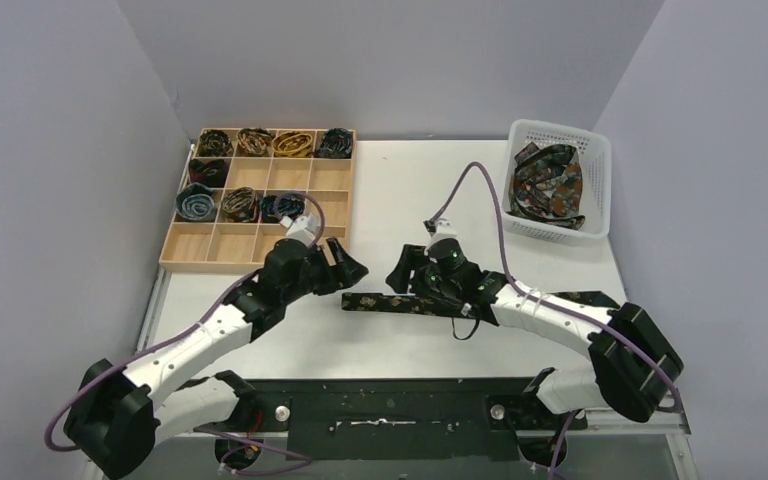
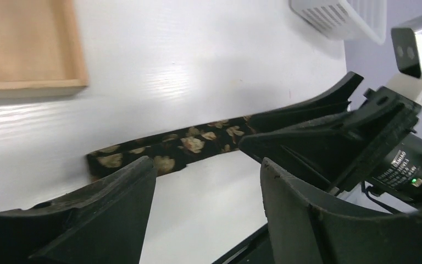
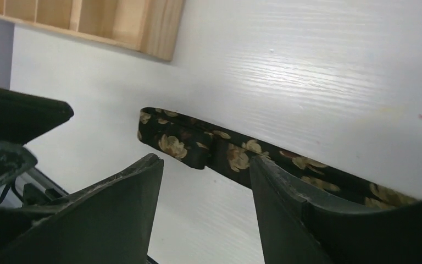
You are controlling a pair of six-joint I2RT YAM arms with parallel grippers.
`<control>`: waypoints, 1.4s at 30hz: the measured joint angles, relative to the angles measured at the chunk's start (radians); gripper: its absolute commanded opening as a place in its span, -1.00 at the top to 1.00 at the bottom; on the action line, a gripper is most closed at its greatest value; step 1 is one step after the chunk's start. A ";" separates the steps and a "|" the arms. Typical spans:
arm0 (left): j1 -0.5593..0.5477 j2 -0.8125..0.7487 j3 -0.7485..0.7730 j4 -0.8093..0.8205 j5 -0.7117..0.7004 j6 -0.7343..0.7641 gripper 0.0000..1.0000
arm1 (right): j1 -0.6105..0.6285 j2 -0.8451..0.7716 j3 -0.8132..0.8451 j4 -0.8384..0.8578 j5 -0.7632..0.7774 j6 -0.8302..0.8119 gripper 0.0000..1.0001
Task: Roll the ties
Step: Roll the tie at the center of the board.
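1 tie (image 1: 385, 302), flat on worktop (image 1: 410, 190), near centre, laid straight so you can roll it. Your left hand (image 1: 350, 266) and right hand (image 1: 405, 272): both spread, empty, poised at its left end.

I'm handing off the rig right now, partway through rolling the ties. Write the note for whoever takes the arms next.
Left tool: open, empty, close to the left end of the flat tie.
Right tool: open, empty, low over the same tie, just right of the left tool.
Flat tie: stretched out on the table in front of the arms. Its left end looks folded over once; it is not coiled.
Done: eight rolled ties sit in compartments of the wooden tray.
Left: roll this tie and tray it, then work through the heap of ties in the white basket.
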 measured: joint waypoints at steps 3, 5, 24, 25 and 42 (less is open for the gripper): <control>0.084 -0.067 -0.049 -0.037 0.012 -0.001 -0.35 | 0.005 0.066 0.045 0.042 -0.084 -0.070 -0.58; 0.162 -0.102 -0.096 -0.070 0.034 0.000 -0.39 | 0.022 0.122 0.085 0.072 -0.132 -0.161 -0.83; 0.456 -0.259 -0.226 -0.217 0.229 0.010 -0.43 | 0.115 0.480 0.237 0.177 -0.460 -1.088 -0.60; 0.456 -0.260 -0.230 -0.219 0.231 0.010 -0.43 | 0.110 0.492 0.240 0.168 -0.468 -1.100 -0.50; 0.459 -0.452 -0.237 -0.348 0.099 0.005 -0.37 | 0.116 0.583 0.334 0.083 -0.539 -1.183 0.32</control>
